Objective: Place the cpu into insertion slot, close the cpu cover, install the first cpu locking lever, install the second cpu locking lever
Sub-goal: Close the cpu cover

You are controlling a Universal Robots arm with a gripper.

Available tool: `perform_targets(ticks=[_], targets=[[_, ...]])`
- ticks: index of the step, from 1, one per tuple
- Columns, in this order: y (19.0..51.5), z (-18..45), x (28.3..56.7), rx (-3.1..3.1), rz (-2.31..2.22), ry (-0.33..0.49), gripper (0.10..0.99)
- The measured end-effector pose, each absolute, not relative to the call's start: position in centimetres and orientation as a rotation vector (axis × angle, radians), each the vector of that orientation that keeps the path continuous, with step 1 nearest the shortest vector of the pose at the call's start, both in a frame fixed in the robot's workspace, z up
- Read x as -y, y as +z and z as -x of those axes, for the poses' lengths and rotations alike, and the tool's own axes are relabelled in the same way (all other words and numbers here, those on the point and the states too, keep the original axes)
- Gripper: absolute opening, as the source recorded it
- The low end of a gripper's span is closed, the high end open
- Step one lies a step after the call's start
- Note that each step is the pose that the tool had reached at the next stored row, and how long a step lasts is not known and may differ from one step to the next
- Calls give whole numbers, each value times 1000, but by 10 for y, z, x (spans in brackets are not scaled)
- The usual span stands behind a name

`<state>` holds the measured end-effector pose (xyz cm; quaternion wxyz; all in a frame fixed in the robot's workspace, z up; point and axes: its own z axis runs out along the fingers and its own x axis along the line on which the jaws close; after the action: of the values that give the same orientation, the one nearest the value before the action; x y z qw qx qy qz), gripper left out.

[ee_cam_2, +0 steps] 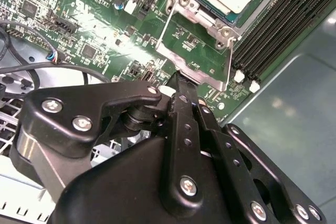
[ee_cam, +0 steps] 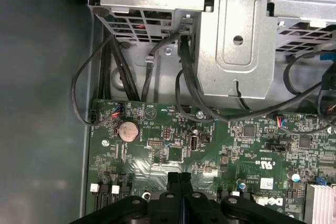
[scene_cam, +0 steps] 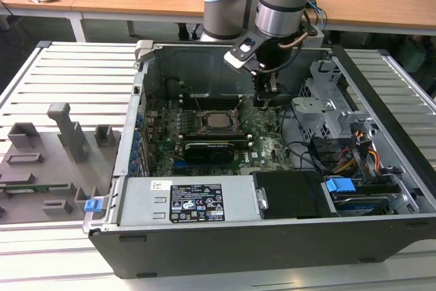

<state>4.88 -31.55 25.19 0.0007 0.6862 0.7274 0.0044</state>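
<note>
While the cpu (scene_cam: 218,121) lies in the insertion slot (scene_cam: 204,129) at the exterior view's centre, the gripper (scene_cam: 264,100) is held just to the exterior view's right of it.
Jaws are seen pressed together in the first wrist view, nothing between them. The cpu cover (ee_cam_2: 206,18) is judged still open beside the chip. The raised cover is noted near the tips: judged light, hinged, slick, best hooked or pushed near its free end.
</note>
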Motion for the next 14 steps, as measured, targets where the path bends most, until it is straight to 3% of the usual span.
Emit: perform_targets(ticks=[14], targets=[[252,-37,315,-2284,-2155,14,106]])
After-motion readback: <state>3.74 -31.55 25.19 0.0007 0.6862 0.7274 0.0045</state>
